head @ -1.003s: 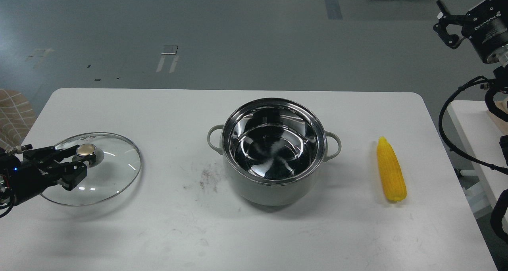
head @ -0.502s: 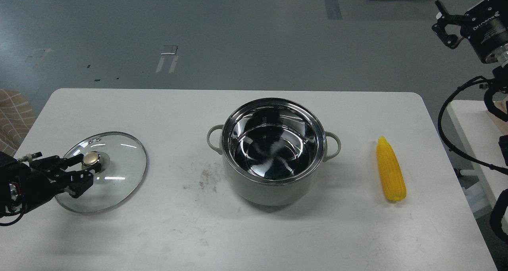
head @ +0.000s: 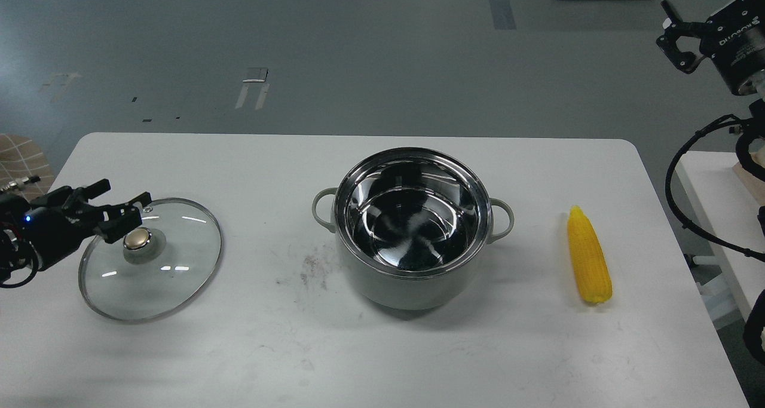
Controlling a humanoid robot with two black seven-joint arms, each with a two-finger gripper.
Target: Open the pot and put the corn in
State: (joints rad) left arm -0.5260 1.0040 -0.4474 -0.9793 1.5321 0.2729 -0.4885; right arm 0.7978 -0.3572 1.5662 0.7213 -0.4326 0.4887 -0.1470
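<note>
Left fingers [head: 122,214] spread apart above the lid [head: 150,258], holding nothing.

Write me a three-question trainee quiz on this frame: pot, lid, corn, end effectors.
1. True or false: the glass lid is on the pot.
2. Which side of the pot does the corn cob lie on, by the robot's own sides: A) left, B) right, C) inside it?
3. Fill in: the left end effector is open above the lid's gold ____.

Key
1. False. The lid lies flat on the white table, off to the pot's left; the pot is open and empty.
2. B. The cob lies on the table, clear of the pot; the right end effector is up high, beyond the table's far right corner.
3. knob. The fingers hold nothing.
</note>
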